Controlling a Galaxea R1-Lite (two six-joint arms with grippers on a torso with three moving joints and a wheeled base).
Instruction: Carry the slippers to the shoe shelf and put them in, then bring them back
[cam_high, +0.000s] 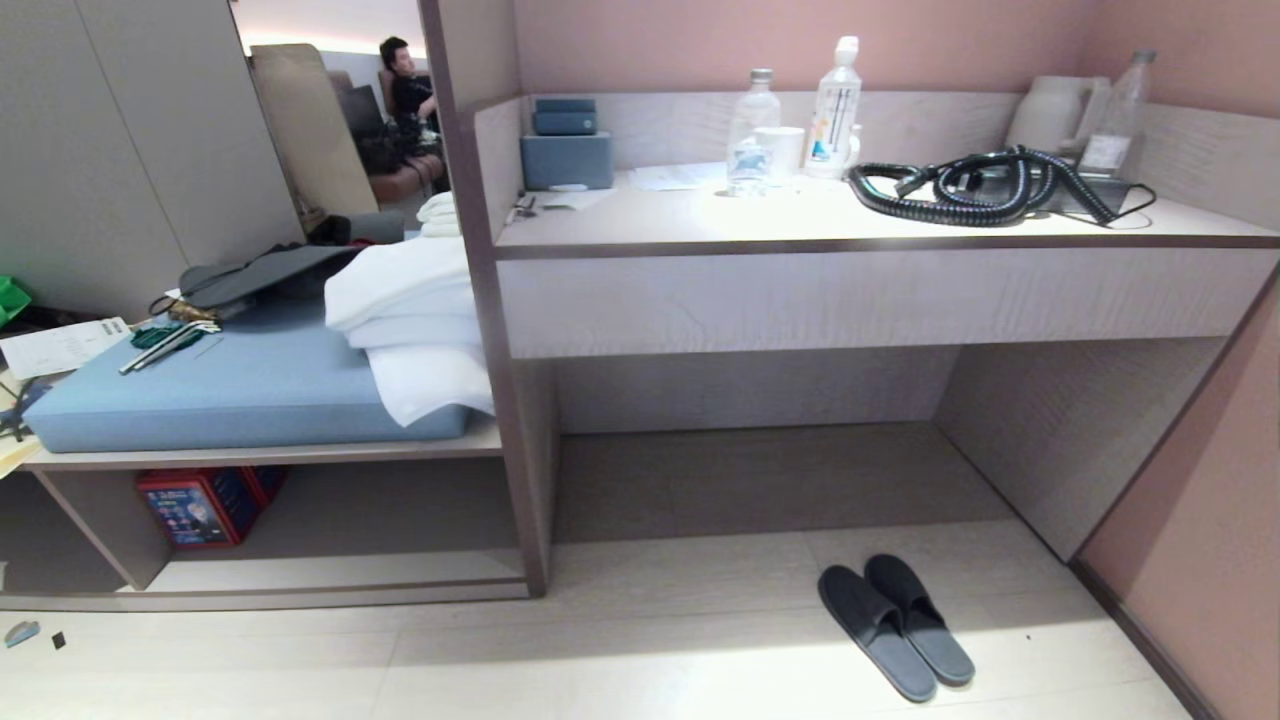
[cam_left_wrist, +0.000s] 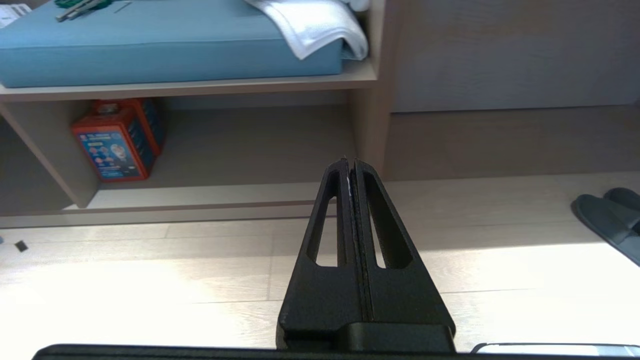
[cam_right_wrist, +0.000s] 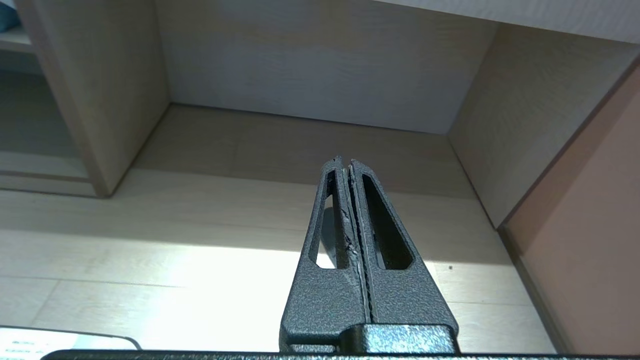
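Observation:
The dark grey slippers (cam_high: 895, 625) lie side by side on the pale floor in front of the desk recess, toes toward the desk; the left wrist view catches them at its edge (cam_left_wrist: 607, 220). The shoe shelf (cam_high: 350, 520) is the low open cubby under the blue seat cushion (cam_high: 230, 385), to the left of the slippers. My left gripper (cam_left_wrist: 350, 161) is shut and empty above the floor, pointing at the upright panel beside that cubby (cam_left_wrist: 240, 145). My right gripper (cam_right_wrist: 345, 160) is shut and empty, pointing into the desk recess. Neither arm shows in the head view.
A red box (cam_high: 205, 505) stands in the cubby's left part. White towels (cam_high: 415, 320) hang over the cushion. The desk top (cam_high: 700, 220) holds bottles and a coiled black cord (cam_high: 975, 185). A pink wall (cam_high: 1200, 520) bounds the right. A person (cam_high: 405, 85) sits far back.

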